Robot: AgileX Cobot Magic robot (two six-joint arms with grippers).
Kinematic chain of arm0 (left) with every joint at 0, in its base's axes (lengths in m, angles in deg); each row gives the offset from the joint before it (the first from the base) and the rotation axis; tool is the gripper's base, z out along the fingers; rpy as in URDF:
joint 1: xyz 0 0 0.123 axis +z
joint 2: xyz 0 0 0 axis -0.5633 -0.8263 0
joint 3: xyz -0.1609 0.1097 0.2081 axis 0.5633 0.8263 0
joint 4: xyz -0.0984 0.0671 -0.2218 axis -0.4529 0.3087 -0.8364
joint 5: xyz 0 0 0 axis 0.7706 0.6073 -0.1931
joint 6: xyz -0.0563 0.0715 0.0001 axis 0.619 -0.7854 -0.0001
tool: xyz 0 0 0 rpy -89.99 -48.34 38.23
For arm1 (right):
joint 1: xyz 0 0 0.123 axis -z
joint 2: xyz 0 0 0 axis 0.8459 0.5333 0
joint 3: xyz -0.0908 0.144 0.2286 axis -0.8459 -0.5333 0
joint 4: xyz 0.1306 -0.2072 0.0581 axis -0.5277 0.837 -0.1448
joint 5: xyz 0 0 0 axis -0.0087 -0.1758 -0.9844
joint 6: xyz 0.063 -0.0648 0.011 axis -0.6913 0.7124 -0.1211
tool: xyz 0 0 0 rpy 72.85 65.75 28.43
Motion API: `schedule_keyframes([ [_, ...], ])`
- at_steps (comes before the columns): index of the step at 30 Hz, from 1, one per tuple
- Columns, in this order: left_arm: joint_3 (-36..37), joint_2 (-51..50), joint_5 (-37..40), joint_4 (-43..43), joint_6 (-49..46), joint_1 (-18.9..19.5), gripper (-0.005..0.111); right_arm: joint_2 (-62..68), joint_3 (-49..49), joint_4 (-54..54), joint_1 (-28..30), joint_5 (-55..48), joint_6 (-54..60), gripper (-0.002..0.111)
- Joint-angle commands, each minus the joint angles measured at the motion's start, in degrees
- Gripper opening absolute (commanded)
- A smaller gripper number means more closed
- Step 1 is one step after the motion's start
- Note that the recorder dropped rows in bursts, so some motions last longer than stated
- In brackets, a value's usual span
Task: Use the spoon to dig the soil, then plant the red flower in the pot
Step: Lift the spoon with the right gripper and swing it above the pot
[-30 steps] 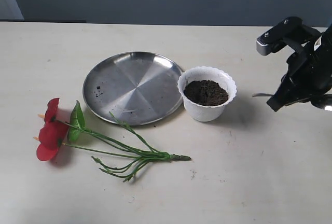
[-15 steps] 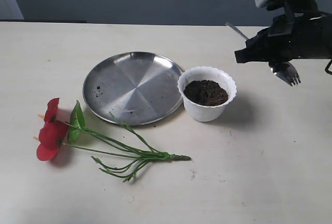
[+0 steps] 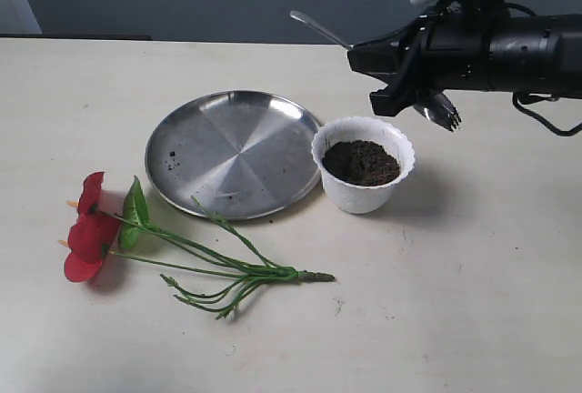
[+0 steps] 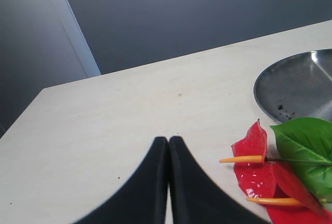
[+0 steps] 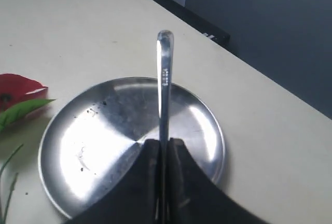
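My right gripper (image 3: 371, 76) hovers just above and behind the white pot (image 3: 364, 196), shut on the silver spoon (image 3: 318, 29). The spoon's handle sticks out to the left and its toothed working end (image 3: 443, 114) hangs by the pot's far right rim. In the right wrist view the handle (image 5: 165, 79) runs straight out from between the pressed fingers (image 5: 165, 142). Dark soil (image 3: 361, 162) fills the pot. The red flower (image 3: 91, 234) lies flat at the front left, stems pointing right. My left gripper (image 4: 168, 140) is shut and empty beside the red blooms (image 4: 257, 169).
A round steel plate (image 3: 232, 152) lies left of the pot, touching or nearly touching it, with a few soil specks on it. It also shows in both wrist views, plate (image 4: 301, 86) and plate (image 5: 104, 146). The flower stems (image 3: 245, 270) end in front of the plate.
My right arm rose from the table's right side and swung left to above the pot, carrying the spoon. The flower, plate and pot have not moved.
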Motion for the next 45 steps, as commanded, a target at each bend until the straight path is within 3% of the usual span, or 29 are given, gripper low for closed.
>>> schedule_keyframes([
  [1, 0.0, 0.2, -0.7, -0.2, 0.3, 0.0, 0.0, 1.4, 2.3, -0.6, 0.3, 4.4, 0.2, -0.001],
  [6, 0.0, 0.2, -0.7, -0.2, 0.3, 0.0, 0.0, 1.0, 3.2, -0.6, 0.3, 10.0, -7.2, -0.001],
  [10, 0.0, 0.2, -0.7, -0.2, 0.3, 0.0, 0.0, 0.5, 4.4, -0.6, 0.3, 23.8, -22.1, -0.001],
  [12, 0.0, 0.2, -0.7, -0.2, 0.3, 0.0, 0.0, 0.2, 4.9, -0.6, 0.3, 28.8, -24.1, -0.001],
  [21, 0.0, 0.2, -0.7, -0.2, 0.3, 0.0, 0.0, 0.4, 11.8, -0.6, 0.3, 22.3, -26.4, -0.001],
  [27, 0.0, 0.2, -0.7, -0.2, 0.3, 0.0, 0.0, 0.4, 13.7, -0.1, 0.3, 10.3, -11.1, -0.001],
  [30, 0.0, 0.2, -0.7, -0.2, 0.3, 0.0, 0.0, 0.4, 14.0, 9.9, 0.3, 2.0, -9.3, -0.001],
  [33, 0.0, 0.2, -0.7, -0.2, 0.3, 0.0, 0.0, 0.4, 15.1, 22.4, 0.3, 2.0, -14.8, -0.001],
  [35, 0.0, 0.2, -0.7, -0.2, 0.3, 0.0, 0.0, 0.4, 16.2, 32.8, 0.3, 3.4, -22.5, -0.001],
  [40, 0.0, 0.2, -0.7, -0.2, 0.3, 0.0, 0.0, 1.3, 19.9, 58.8, 0.3, 10.7, -54.1, -0.001],
  [45, 0.0, 0.2, -0.7, -0.2, 0.3, 0.0, 0.0, 4.8, 23.5, 73.1, 0.3, 9.6, -77.1, -0.001],
])
